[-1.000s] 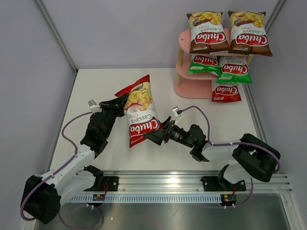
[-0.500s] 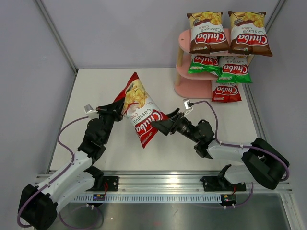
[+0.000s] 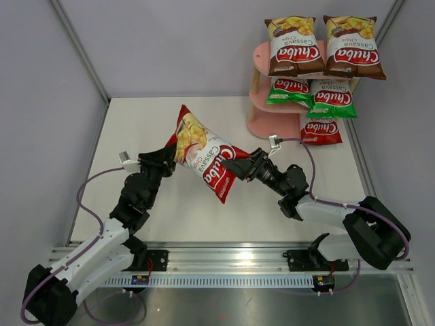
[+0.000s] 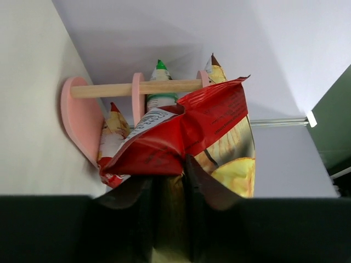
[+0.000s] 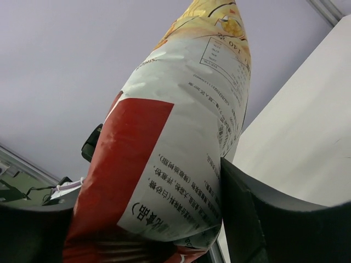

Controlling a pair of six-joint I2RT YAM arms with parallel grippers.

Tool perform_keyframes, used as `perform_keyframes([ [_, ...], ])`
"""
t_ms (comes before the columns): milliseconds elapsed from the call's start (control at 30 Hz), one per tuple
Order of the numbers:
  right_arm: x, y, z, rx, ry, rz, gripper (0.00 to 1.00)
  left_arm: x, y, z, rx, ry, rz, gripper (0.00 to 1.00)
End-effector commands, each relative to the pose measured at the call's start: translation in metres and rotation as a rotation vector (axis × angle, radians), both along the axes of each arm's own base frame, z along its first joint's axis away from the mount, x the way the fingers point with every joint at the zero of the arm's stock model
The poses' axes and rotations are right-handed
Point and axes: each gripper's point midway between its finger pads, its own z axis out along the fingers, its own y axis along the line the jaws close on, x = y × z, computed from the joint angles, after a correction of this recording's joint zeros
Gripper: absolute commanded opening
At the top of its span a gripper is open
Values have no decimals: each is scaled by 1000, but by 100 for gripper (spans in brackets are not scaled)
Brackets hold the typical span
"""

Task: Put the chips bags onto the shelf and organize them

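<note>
A red chips bag [image 3: 204, 157] hangs tilted in the air between my two grippers. My left gripper [image 3: 170, 151] is opening at its top seam, as the left wrist view shows [image 4: 173, 181], with the bag [image 4: 192, 120] above it. My right gripper [image 3: 236, 165] is closing on the bag's lower end; the bag's back [image 5: 175, 137] fills the right wrist view. The pink shelf [image 3: 264, 124] stands at the back right. It holds two brown bags [image 3: 296, 46] on top, two green bags [image 3: 332, 99] in the middle and one red bag [image 3: 319, 129] at the bottom.
Grey walls close the table on the left, back and right. The shelf stands close to the right wall. An aluminium rail [image 3: 272, 261] runs along the near edge by the arm bases. In the left wrist view the shelf [image 4: 79, 118] shows side-on behind the held bag.
The held red bag has moved right toward the shelf and tilted further, its lower end swinging right. Both grippers moved with it, the right arm drawing back toward the shelf side.
</note>
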Motion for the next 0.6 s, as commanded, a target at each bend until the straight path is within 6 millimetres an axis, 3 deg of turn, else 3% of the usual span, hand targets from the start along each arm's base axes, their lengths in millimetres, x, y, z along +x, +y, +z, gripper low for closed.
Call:
perform_keyframes([
  [0, 6, -8, 32, 72, -66, -24, 49, -13, -13, 6, 62, -47, -71, 32],
  [33, 7, -9, 29, 67, -63, -28, 44, -13, -12, 5, 77, -46, -65, 40],
  [67, 6, -10, 29, 70, -68, -26, 42, -12, -12, 0, 110, -31, -62, 61],
  [167, 8, -16, 24, 64, -60, -32, 34, -10, -8, -7, 175, 2, -37, 93],
  [200, 8, -19, 19, 62, -46, -36, 33, -9, -6, -8, 192, 9, -29, 98],
  [333, 17, -34, 8, 65, -2, -65, 30, -9, 8, -23, 295, 62, 27, 99],
  [467, 25, -49, -7, 71, 40, -104, 22, -12, 22, -39, 385, 116, 72, 99],
  [500, 29, -56, -15, 71, 62, -122, 17, -12, 25, -46, 419, 128, 80, 99],
  [567, 31, -60, -21, 78, 72, -129, 16, -14, 27, -53, 450, 138, 78, 99],
])
